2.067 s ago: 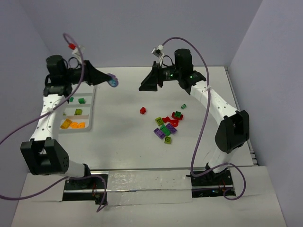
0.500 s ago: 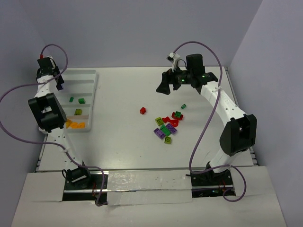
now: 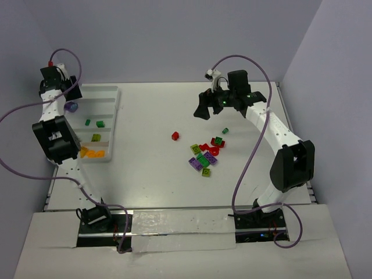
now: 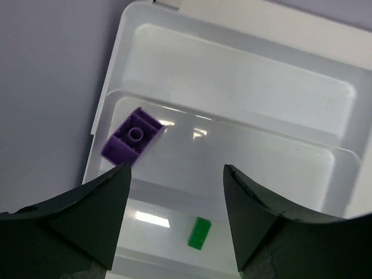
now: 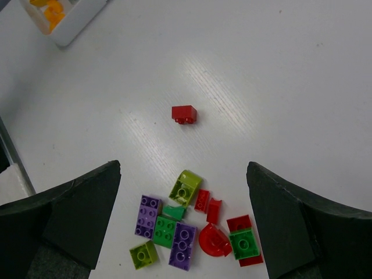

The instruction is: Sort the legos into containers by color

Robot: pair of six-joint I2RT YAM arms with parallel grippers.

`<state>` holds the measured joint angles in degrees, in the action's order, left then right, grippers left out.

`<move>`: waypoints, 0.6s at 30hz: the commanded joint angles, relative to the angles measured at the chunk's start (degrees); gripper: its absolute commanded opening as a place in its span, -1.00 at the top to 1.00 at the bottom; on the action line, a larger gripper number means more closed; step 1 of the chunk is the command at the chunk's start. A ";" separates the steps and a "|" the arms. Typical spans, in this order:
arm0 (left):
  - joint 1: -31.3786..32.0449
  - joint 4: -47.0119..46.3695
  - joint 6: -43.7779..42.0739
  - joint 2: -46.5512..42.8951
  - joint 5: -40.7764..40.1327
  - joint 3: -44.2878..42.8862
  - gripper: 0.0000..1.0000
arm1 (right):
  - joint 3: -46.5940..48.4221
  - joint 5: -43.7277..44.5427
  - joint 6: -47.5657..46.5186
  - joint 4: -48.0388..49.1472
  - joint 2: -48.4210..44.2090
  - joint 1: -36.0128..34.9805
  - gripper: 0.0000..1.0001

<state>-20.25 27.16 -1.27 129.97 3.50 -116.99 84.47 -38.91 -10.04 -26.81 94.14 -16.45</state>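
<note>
Left hand released, purple brick in the tray
Clenched a moment ago, it now gapes above that one brick, one green brick at five o'clock of it; the right hand hangs open over the counter and its pile, one red brick alone at twelve o'clock.

My left gripper hangs over the tray at the far left of the table. One brick is in the tray's second compartment from the back, at its left end. Right of centre, my right gripper hovers behind the pile of bricks. A lone brick lies near the pile, to its left and a little behind.
</note>
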 commanded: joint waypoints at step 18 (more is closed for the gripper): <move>25.26 1.00 -9.33 -40.61 21.04 35.34 -0.44 | -8.65 18.53 -17.37 -20.02 -6.93 -1.87 0.02</move>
<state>6.16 27.96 -12.60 89.22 25.11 -83.55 78.85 -27.46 -23.54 -40.40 90.05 -15.24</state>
